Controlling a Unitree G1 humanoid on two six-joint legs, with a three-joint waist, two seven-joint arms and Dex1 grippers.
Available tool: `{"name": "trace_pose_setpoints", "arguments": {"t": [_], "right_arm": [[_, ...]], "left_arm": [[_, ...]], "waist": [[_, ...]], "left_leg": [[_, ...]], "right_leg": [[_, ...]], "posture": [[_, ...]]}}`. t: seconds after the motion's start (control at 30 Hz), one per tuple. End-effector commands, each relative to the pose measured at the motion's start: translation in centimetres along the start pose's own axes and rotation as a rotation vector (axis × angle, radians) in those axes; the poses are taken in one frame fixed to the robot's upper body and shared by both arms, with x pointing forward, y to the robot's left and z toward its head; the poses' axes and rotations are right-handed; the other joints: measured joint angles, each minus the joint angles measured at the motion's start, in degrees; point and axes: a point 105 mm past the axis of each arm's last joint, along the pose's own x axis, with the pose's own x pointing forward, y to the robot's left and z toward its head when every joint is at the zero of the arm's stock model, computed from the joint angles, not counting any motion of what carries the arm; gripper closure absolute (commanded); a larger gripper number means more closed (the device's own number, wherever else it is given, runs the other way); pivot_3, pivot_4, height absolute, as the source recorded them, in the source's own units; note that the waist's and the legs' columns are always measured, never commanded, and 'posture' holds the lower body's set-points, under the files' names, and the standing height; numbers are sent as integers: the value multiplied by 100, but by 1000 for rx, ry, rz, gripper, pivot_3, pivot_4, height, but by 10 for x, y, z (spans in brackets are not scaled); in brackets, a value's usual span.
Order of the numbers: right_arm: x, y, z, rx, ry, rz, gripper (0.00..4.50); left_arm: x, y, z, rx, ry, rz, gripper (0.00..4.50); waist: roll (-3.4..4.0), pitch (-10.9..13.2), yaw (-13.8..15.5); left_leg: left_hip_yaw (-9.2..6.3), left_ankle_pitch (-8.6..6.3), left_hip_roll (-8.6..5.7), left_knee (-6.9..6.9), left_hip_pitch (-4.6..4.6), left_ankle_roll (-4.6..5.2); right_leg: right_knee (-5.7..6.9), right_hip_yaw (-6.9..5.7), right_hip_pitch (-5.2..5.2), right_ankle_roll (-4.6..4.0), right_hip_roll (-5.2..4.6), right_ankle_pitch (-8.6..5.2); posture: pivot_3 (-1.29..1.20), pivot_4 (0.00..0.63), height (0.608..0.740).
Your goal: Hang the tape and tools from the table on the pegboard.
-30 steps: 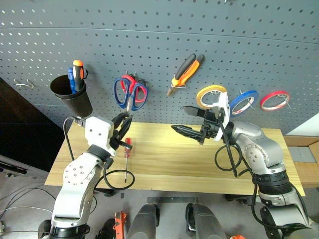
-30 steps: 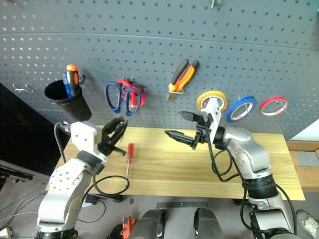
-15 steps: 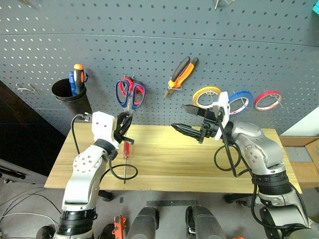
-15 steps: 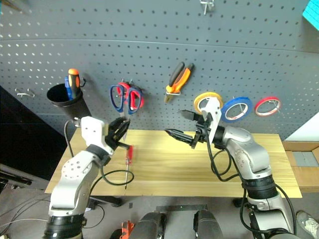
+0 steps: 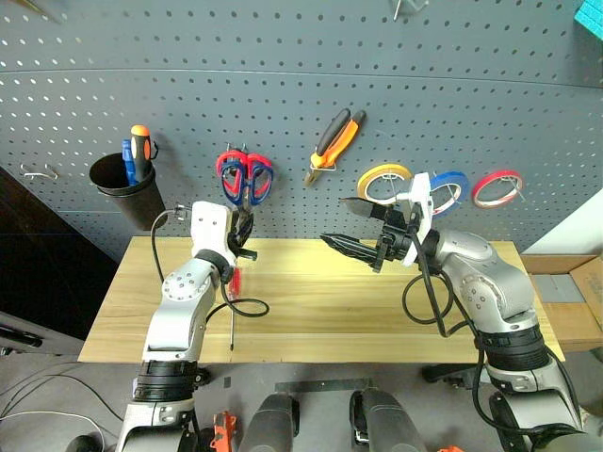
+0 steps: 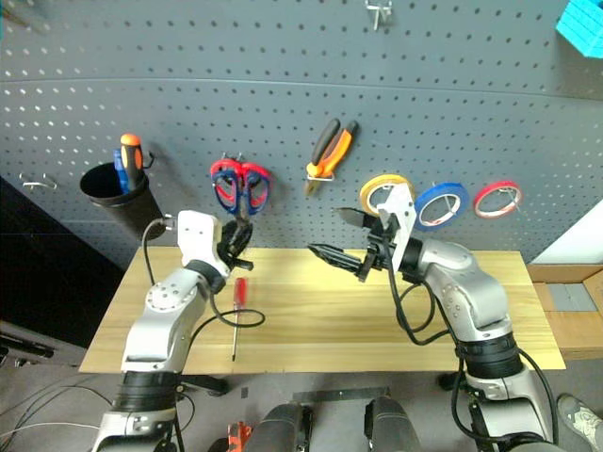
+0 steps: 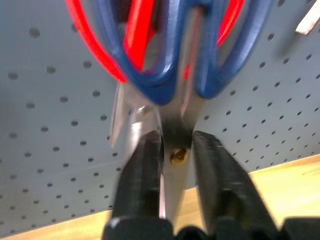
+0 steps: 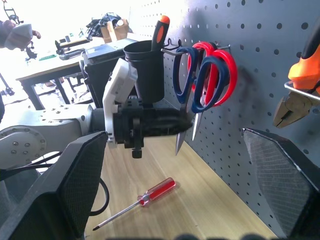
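The dark-blue-handled scissors (image 5: 247,181) hang on the pegboard (image 5: 283,75) in front of red-handled scissors. My left gripper (image 7: 176,145) holds their blades just below the pivot, with a finger (image 7: 142,170) pressed close on each side. The red-handled screwdriver (image 6: 240,290) lies on the table (image 5: 311,306) under my left arm. The orange-and-black pliers (image 5: 334,141) hang on a hook. The blue tape (image 6: 464,193) hangs between a yellow ring and a red ring. My right gripper (image 5: 336,221) hovers open over the table's middle, holding nothing.
A black cup (image 5: 127,179) with an orange and a blue screwdriver hangs at the pegboard's left. The yellow tape ring (image 5: 377,174) sits just behind my right gripper, and the red tape ring (image 5: 497,186) is farther right. A cable loops on the table by the screwdriver.
My left arm has stretched toward the pegboard, bringing its gripper up close under the hanging scissors. The right arm has kept still. The head view has shifted.
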Motion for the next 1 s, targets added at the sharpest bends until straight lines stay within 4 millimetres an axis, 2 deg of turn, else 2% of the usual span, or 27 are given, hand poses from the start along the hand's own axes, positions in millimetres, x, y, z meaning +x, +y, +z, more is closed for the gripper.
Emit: {"name": "trace_pose_setpoints", "arguments": {"t": [0.03, 0.1, 0.17, 0.27, 0.3, 0.37, 0.6, 0.8, 1.0], "right_arm": [[-1, 7, 8, -25, -18, 19, 0], [-2, 9, 5, -9, -7, 27, 0], [-4, 11, 3, 5, 4, 37, 0], [-7, 16, -3, 40, 36, 51, 0], [-8, 19, -7, 57, 55, 60, 0], [-9, 24, -21, 93, 100, 70, 0], [-10, 33, -27, 133, 134, 75, 0], [-12, 42, -31, 160, 153, 85, 0], [-12, 43, -30, 166, 156, 82, 0]], "left_arm": [[-8, 13, 4, -11, -11, 48, 1725], [-17, 23, -11, -17, 71, 87, 1046], [-24, 25, -22, -27, 145, 82, 488], [-36, 32, -38, -30, 284, 117, 488], [-40, 37, -44, -29, 331, 154, 488], [-46, 42, -56, -103, 399, 189, 488], [-51, 33, -71, -130, 529, 178, 488], [-55, 9, -82, -149, 599, 136, 488], [-49, 1, -87, -196, 644, 195, 488]], "waist": [[0, 0, 2], [1, 1, 4], [1, 1, 0], [4, 8, 4], [4, 11, 4], [5, 35, 20], [16, 212, 19], [14, 338, 30], [15, 386, 39]], "left_leg": [[0, -7, 0, 0, 0, 13], [-1, -8, 0, 0, 0, 15], [-3, -10, 1, 0, 1, 17], [-6, -12, 0, -1, -1, 20], [-7, -12, 0, -1, -1, 21], [-10, -13, 0, -1, 2, 22], [-13, -13, 1, -2, 6, 25], [-17, -13, 2, -8, -7, 25], [-18, -13, 2, -8, -11, 25]], "right_leg": [[0, 0, 0, 0, 0, 0], [0, 0, 0, 0, 0, 0], [0, 0, 0, 0, 0, 0], [-2, -2, 0, 0, 0, 0], [-1, -2, 1, 0, -1, 0], [-2, -5, 8, 0, -2, -1], [-3, -6, 11, -1, -4, -1], [-13, -6, 2, -2, -6, -2], [-15, -8, 0, -1, -7, -2]], "posture": [[49, 190, 740], [53, 202, 740], [56, 208, 740], [65, 232, 740], [65, 232, 740], [79, 271, 740], [84, 329, 740], [81, 342, 740], [74, 342, 740]]}}
